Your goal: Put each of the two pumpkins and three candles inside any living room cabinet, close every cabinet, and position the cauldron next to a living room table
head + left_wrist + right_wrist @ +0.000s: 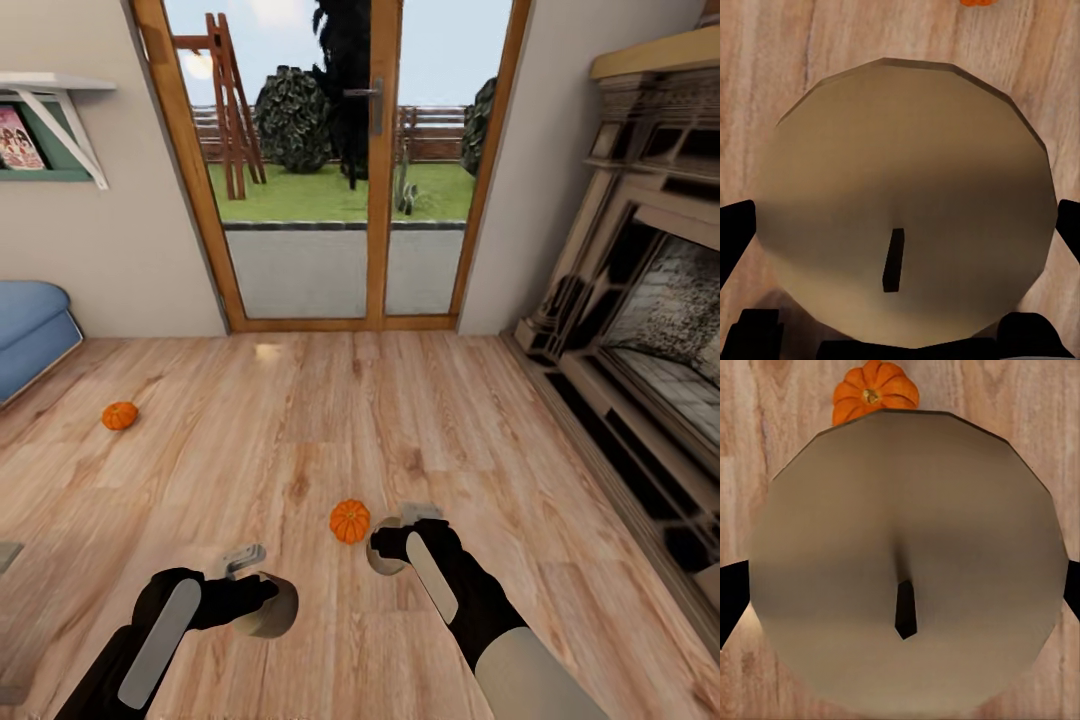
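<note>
1. Your left gripper [262, 598] is holding a grey-beige candle [268, 606] low over the wood floor [300, 440]. In the left wrist view the candle top [907, 202] with its dark wick [894, 260] is sitting between the black fingers [735, 240], which are closing in on both sides.
2. Your right gripper [388, 545] is holding a second candle [384, 556] the same way. In the right wrist view that candle [907, 562] is showing its wick [904, 610], with fingers [729, 600] pressing at both edges.
3. One pumpkin [350, 521] is sitting on the floor just beside the right candle, between your two grippers. In the right wrist view it [875, 390] is peeking out past the candle's rim.
4. The other pumpkin [119, 415] is lying well apart, to the left, near the blue sofa [30, 330].
5. You're facing a glass door [340, 170] with a garden behind it; a fireplace [640, 330] is standing along the right wall and a wall shelf [50, 130] is hanging upper left.
</note>
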Robot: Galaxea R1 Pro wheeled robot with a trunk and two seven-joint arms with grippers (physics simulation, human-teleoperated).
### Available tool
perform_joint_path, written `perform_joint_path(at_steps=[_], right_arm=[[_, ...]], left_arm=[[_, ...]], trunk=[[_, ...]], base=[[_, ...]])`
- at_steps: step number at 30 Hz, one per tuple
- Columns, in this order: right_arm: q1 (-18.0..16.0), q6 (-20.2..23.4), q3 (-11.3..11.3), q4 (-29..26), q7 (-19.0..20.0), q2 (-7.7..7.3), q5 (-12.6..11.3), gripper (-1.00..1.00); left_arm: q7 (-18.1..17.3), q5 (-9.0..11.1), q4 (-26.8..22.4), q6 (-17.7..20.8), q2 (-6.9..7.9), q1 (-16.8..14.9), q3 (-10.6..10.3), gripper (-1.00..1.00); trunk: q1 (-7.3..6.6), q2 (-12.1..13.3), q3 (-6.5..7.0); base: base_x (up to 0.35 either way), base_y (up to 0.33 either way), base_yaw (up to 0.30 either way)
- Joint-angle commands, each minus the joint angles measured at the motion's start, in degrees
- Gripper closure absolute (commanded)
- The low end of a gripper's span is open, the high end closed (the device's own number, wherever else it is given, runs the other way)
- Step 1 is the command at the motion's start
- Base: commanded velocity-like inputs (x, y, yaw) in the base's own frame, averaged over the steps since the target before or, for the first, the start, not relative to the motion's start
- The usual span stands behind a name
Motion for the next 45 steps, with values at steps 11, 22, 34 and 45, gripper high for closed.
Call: perform_joint_path(at_steps=[11,22,34,45], right_arm=[[-0.02,0.03,-0.05,-0.07,-0.52,0.00,-0.55,1.00],[-0.02,0.03,-0.06,0.01,-0.47,0.00,-0.55,1.00],[-0.02,-0.68,-0.03,-0.22,0.19,0.00,-0.81,1.00],[-0.02,-0.73,-0.03,-0.24,0.86,0.00,-0.82,1.00]], left_arm=[[0.66,0.58,0.03,0.07,0.02,-0.04,-1.29,1.00],[0.71,0.51,0.04,-0.01,0.02,-0.04,-2.44,1.00],[0.65,0.50,0.04,-0.01,0.07,-0.04,-2.43,1.00],[0.63,0.51,0.04,-0.01,0.04,-0.04,-2.50,1.00]], trunk=[[-0.01,-0.02,-0.05],[-0.01,-0.02,-0.05],[-0.01,-0.02,-0.05],[-0.01,-0.02,-0.05]], base=[[0.000,0.000,0.227],[0.000,0.000,0.007],[-0.039,0.067,0.000],[-0.053,0.005,0.000]])
